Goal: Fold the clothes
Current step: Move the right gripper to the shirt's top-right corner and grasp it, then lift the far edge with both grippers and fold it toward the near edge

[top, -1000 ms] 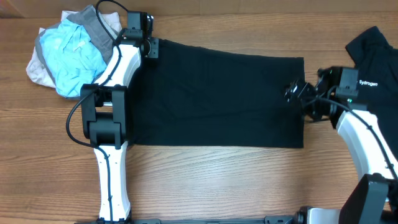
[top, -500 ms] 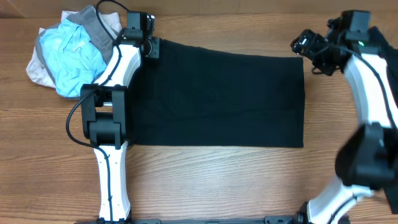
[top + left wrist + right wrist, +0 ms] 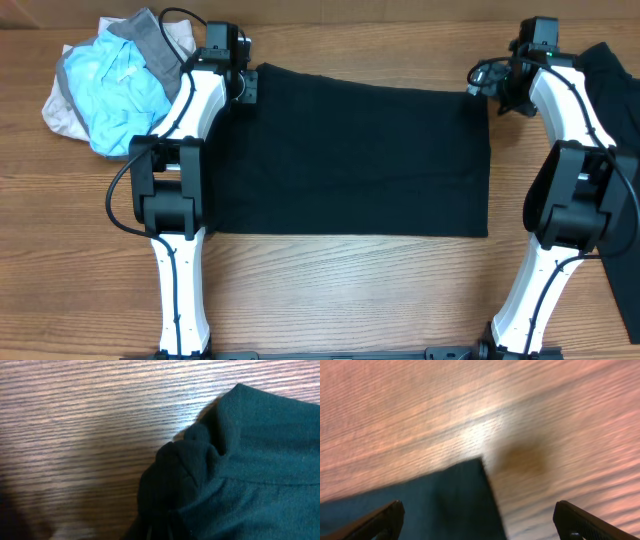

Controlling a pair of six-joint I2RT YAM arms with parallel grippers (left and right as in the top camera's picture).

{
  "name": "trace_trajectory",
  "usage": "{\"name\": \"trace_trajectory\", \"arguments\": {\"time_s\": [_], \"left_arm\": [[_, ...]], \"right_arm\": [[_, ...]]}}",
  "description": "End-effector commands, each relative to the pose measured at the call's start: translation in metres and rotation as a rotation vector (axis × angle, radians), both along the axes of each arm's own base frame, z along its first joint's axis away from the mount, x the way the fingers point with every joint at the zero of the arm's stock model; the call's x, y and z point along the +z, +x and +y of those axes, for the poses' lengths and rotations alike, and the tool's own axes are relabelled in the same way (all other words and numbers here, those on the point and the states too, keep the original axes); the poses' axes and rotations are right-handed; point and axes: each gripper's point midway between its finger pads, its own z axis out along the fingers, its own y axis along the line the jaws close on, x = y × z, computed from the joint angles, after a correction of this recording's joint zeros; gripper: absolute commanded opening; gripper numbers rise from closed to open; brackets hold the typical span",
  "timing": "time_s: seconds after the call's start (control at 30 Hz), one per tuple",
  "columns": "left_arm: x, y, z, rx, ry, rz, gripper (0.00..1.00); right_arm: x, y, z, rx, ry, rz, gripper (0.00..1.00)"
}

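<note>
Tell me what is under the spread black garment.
The plain black fabric garment lies flat on the brown wooden table, which shows around its edges. Anything beneath the cloth itself is hidden.

A wooden table (image 3: 330, 290) carries three lots of cloth. A black garment (image 3: 350, 160) lies flat across its middle as a wide rectangle, with its far left corner bunched up. Left of that corner sits a crumpled bundle (image 3: 105, 85) of light-blue, grey and beige clothes. Right of the black garment lies a second dark garment (image 3: 622, 90).
</note>
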Motion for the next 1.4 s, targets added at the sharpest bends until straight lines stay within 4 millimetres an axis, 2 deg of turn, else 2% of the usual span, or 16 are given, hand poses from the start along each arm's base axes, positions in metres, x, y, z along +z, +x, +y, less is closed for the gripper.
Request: {"name": "trace_trajectory", "arguments": {"time_s": [0.0, 0.2, 0.43, 0.67, 0.73, 0.8, 0.9, 1.07, 1.27, 1.37], "left_arm": [[-0.006, -0.003, -0.007, -0.012, -0.010, 0.024, 0.08], [-0.007, -0.004, -0.007, -0.008, -0.011, 0.029, 0.09], [-0.006, -0.004, -0.007, -0.009, -0.011, 0.026, 0.13], [-0.006, -0.003, -0.007, -0.009, -0.012, 0.020, 0.12], [-0.006, -0.003, -0.007, -0.009, -0.012, 0.020, 0.12], [-0.005, -0.002, -0.007, -0.009, -0.012, 0.017, 0.13], [-0.005, -0.002, -0.007, -0.009, -0.012, 0.016, 0.13], [-0.005, -0.002, -0.007, -0.009, -0.012, 0.016, 0.14], [-0.005, -0.002, -0.007, -0.009, -0.012, 0.015, 0.14], [-0.005, -0.001, -0.007, -0.009, -0.012, 0.014, 0.14]], "right_arm": [[0.014, 0.011, -0.011, 0.026, -0.099, -0.036, 1.00], [-0.010, 0.017, -0.002, 0.061, -0.104, -0.016, 1.00], [-0.019, 0.022, 0.011, 0.084, -0.095, -0.020, 0.97], [-0.030, 0.020, 0.015, 0.070, -0.074, 0.001, 0.94], [-0.033, 0.019, 0.015, 0.066, -0.071, 0.008, 0.80], [-0.036, 0.019, 0.015, 0.050, -0.063, 0.009, 0.54], [-0.036, 0.020, 0.015, 0.050, -0.064, 0.005, 0.55], [-0.036, 0.020, 0.015, 0.046, -0.062, 0.007, 0.66], [-0.037, 0.021, 0.017, 0.027, -0.044, -0.002, 0.64], [-0.039, 0.021, 0.018, 0.029, -0.037, 0.002, 0.68]]}}
